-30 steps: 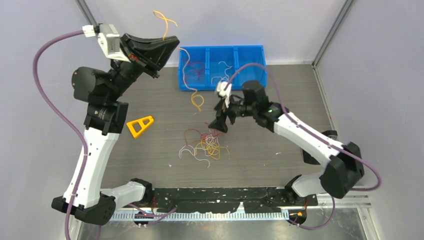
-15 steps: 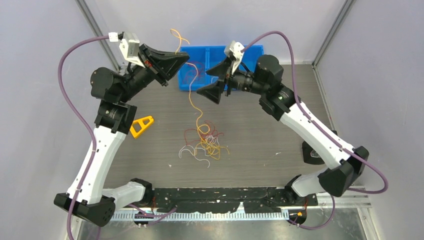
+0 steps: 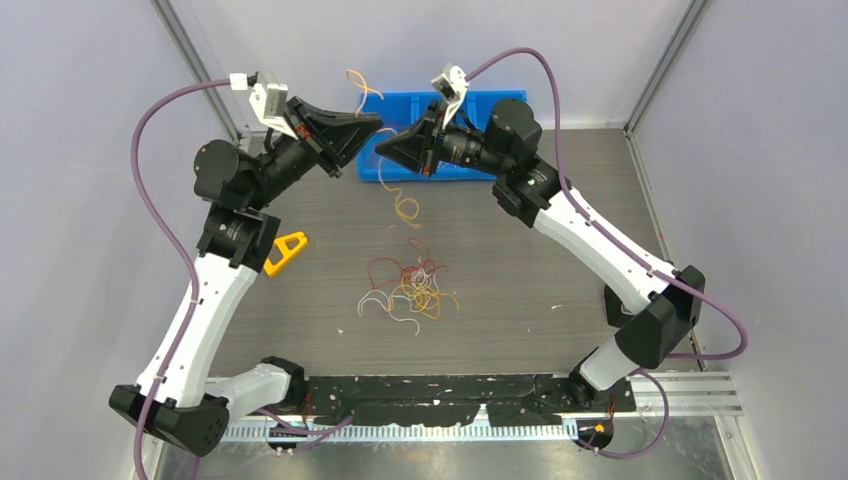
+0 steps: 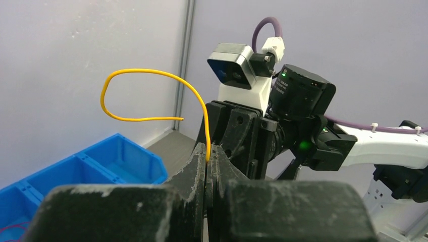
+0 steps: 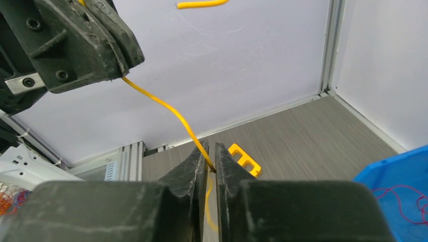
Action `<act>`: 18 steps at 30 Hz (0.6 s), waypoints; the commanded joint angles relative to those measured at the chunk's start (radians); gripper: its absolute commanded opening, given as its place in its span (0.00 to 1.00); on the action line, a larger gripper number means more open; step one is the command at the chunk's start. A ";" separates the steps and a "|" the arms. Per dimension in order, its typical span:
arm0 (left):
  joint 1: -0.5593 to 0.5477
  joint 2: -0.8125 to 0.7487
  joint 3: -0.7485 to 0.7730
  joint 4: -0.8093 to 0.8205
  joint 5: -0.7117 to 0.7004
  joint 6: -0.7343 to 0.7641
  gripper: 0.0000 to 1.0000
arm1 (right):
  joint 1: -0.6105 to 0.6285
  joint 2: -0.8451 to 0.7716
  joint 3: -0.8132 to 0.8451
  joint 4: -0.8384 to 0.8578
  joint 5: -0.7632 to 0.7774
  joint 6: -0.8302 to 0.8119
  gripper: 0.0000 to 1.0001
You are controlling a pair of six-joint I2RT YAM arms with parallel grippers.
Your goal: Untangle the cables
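Gripping one thin yellow-orange curly wire (image 4: 146, 70) between them, both hands hang high over the far part of the grey wood-grain worktop (image 3: 330, 200), tips nearly meeting. The left hand (image 4: 207, 151) is pinched together on the wire, whose free end loops above it. The right hand (image 5: 210, 151) is clamped on the same strand just below. The wire's tail dangles beside the blue plastic compartment bin (image 3: 500, 100). A loose tangle of red, yellow and white wires (image 3: 410, 290) lies mid-worktop, well apart from both hands.

Two arms (image 3: 215, 290) (image 3: 600, 250) with two grippers (image 4: 207, 157) (image 5: 211, 162) are holding one yellow wire (image 4: 151, 73), while one tangle (image 3: 410, 290) of thin wires, one triangle (image 3: 287, 250) and one bin (image 4: 126, 161) are sitting on one table (image 3: 585, 160).
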 commanded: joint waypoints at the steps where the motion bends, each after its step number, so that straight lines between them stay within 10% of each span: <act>1: 0.014 -0.018 -0.001 0.016 -0.066 -0.014 0.00 | 0.000 -0.045 -0.002 0.044 -0.010 -0.001 0.08; 10: 0.133 0.040 -0.081 -0.401 -0.328 -0.191 0.00 | -0.067 -0.134 -0.082 0.004 0.030 -0.028 0.05; 18: 0.022 0.216 -0.193 -0.222 0.267 -0.377 0.00 | -0.081 -0.112 -0.052 0.050 0.050 -0.018 0.05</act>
